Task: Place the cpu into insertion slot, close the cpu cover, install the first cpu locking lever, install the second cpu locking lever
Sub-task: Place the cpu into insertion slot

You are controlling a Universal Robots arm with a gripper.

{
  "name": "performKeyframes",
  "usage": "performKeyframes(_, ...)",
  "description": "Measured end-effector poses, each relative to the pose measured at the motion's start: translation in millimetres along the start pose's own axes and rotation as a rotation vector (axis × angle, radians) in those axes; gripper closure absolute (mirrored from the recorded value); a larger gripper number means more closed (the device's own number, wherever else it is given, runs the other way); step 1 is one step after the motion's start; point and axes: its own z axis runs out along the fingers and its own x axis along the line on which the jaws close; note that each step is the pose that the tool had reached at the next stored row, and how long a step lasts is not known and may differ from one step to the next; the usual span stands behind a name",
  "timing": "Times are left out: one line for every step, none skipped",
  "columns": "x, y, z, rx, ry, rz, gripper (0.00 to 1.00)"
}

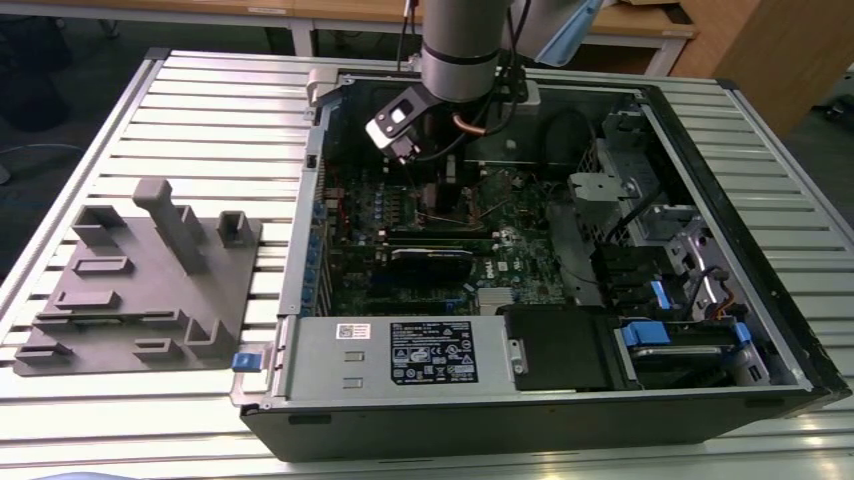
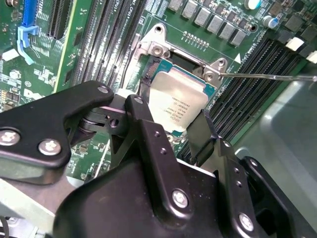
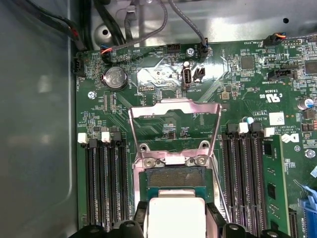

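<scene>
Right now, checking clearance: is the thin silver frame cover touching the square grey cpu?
Apart: first wrist view shows bare insertion slot between cpu cover and cpu.

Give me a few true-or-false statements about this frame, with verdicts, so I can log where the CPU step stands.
1. The end effector grips the cpu between its fingers. True.
2. The cpu cover is closed over the insertion slot. False: it is swung open and the slot's contact field is exposed.
3. The computer case lies open on a slatted table. True.
4. The grey fixture block sits at the exterior view's right of the case. False: it sits at the left.
</scene>
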Motion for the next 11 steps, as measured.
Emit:
performKeyframes(0.7, 0.2, 0.1, 0.0, 0.0, 0.0, 0.46)
performKeyframes(1.3, 0.4, 0.1, 0.0, -0.0001, 0.0, 0.46)
performKeyframes(1.7, 0.7, 0.3, 0.0, -0.0001, 0.0, 0.46)
performKeyframes(1.8, 0.8, 0.5, -0.0002, -0.0005, -0.001, 0.46)
performKeyframes(1.9, 1.1, 0.8, -0.0002, -0.0007, -0.003, 0.46)
performKeyframes(1.9, 1.5, 1.0, -0.0003, -0.001, -0.005, 0.46)
performKeyframes(2.0, 2.3, 1.3, -0.0004, -0.0011, -0.007, 0.46)
performKeyframes(2.0, 3.4, 1.6, -0.0004, -0.0013, -0.01, 0.46)
performKeyframes(2.2, 5.0, 2.0, -0.0004, -0.0016, -0.011, 0.46)
performKeyframes(2.3, 7.4, 2.4, -0.0004, -0.0016, -0.011, 0.46)
performKeyframes(2.5, 9.5, 2.7, -0.0005, -0.0016, -0.011, 0.46)
